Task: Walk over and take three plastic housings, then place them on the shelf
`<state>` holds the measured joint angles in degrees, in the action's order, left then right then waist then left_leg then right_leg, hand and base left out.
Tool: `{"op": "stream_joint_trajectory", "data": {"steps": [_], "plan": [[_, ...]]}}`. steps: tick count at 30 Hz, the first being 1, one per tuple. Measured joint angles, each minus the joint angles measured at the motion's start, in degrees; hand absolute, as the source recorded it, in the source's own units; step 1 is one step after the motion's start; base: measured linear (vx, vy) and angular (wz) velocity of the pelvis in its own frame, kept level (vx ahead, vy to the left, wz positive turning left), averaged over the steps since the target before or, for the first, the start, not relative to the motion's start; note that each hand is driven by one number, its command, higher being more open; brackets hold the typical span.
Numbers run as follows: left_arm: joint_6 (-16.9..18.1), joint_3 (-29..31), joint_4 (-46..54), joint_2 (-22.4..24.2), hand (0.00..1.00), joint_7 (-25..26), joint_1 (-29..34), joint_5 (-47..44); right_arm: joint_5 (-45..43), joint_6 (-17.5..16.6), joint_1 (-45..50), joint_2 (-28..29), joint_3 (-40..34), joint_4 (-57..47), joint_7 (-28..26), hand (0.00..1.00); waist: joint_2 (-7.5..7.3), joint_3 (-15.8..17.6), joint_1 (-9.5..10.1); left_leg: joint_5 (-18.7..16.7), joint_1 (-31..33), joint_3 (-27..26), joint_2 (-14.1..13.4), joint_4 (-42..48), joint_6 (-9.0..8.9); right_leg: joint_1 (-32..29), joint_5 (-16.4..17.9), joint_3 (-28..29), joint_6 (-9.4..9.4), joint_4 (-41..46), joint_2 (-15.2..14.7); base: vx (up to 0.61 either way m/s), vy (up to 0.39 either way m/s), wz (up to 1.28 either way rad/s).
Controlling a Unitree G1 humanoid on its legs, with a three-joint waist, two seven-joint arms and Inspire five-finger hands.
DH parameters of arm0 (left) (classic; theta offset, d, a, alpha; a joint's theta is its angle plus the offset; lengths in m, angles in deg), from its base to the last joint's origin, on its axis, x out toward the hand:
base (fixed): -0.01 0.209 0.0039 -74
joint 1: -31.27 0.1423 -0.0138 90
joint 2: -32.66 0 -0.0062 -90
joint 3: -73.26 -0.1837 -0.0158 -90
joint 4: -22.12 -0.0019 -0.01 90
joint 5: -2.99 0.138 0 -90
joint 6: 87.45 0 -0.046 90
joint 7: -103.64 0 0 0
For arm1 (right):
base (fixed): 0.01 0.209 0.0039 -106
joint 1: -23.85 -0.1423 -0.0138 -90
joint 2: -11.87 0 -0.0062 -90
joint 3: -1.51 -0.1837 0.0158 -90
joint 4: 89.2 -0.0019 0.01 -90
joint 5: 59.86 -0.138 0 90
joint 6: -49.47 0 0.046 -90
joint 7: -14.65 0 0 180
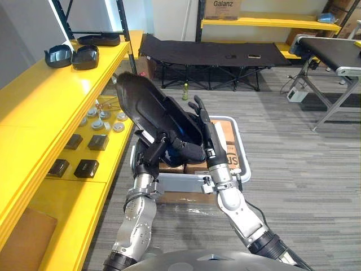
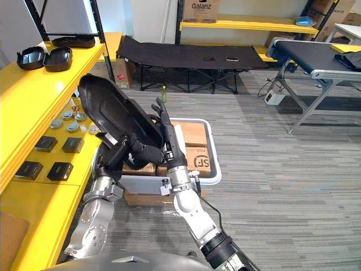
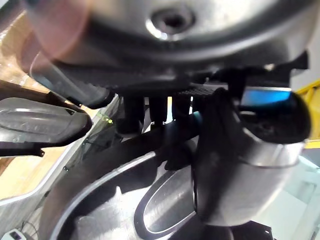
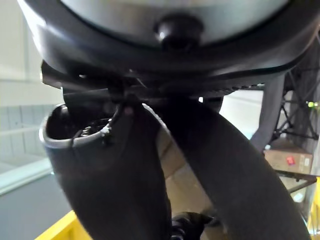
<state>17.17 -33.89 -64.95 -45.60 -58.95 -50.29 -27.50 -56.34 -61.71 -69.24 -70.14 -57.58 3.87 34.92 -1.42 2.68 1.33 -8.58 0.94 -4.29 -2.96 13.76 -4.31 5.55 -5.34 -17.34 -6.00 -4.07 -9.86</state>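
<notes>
A large black plastic housing [image 1: 152,104] is held tilted up in front of me, beside the yellow shelf's [image 1: 56,96] edge. My left hand [image 1: 153,151] is curled round its lower rim; in the left wrist view the glossy shell [image 3: 100,215] lies right under the fingers. My right hand [image 1: 210,138] stands with straight fingers pressed against the housing's right side. Three more dark housings rest on the shelf top at the far end: two side by side [image 1: 58,55] [image 1: 86,56] and a flatter one [image 1: 99,39] behind them.
A white bin [image 1: 240,152] with cardboard boxes sits on a cardboard box under my hands. The lower shelf level carries small black boxes [image 1: 86,167] and round grey parts [image 1: 101,121]. A black folding cot [image 1: 208,53] and a conveyor [image 1: 333,53] stand farther back.
</notes>
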Motion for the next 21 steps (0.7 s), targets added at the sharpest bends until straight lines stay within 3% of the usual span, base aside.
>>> {"op": "stream_joint_trajectory", "data": {"steps": [5,8,12,15,21], "plan": [[-0.3,1.1,0.0,0.9,0.0,7.5,-0.1,11.5,0.0,0.0,0.1,0.0,0.2,0.0,-1.0,1.0,-0.22,0.1,0.04,0.0,-0.1,0.1,-0.1,0.0,0.0,0.1,0.1,-0.1,0.16,0.0,0.0,0.0,0.0,0.0],[-2.8,3.9,0.0,2.3,0.0,15.0,-0.2,27.2,0.2,-0.9,1.3,1.9,0.2,0.0,-1.2,1.0,-0.68,0.2,0.02,-0.2,-0.3,0.6,-0.5,0.0,-0.28,0.6,0.4,-0.7,0.53,0.0,0.3,-0.01,0.006,0.06],[-6.6,7.2,0.0,2.2,0.0,18.1,-0.2,37.6,-0.8,-1.1,2.3,2.1,-0.4,0.0,-1.4,1.0,-1.0,0.1,0.1,-0.3,-0.3,0.6,-0.7,0.0,-0.37,0.6,0.5,-0.7,0.65,0.0,0.5,0.0,0.0,0.0],[-10.0,9.6,0.0,2.1,0.0,20.1,-0.2,42.9,-7.0,-1.1,3.4,2.2,-2.6,0.0,-3.8,1.0,-1.44,0.3,0.05,-0.4,-0.3,0.5,-0.7,0.0,-0.38,0.6,0.5,-0.6,0.7,-0.1,0.5,0.0,0.0,0.0],[-11.3,11.5,0.0,2.0,0.0,22.3,-0.1,46.7,-12.0,-1.1,6.4,2.3,-8.5,0.0,-8.4,1.0,-2.09,0.7,-0.05,-0.7,-0.3,-0.1,-0.8,0.1,-0.31,0.3,0.5,0.0,0.71,-0.1,0.5,0.0,0.02,-0.05]]}}
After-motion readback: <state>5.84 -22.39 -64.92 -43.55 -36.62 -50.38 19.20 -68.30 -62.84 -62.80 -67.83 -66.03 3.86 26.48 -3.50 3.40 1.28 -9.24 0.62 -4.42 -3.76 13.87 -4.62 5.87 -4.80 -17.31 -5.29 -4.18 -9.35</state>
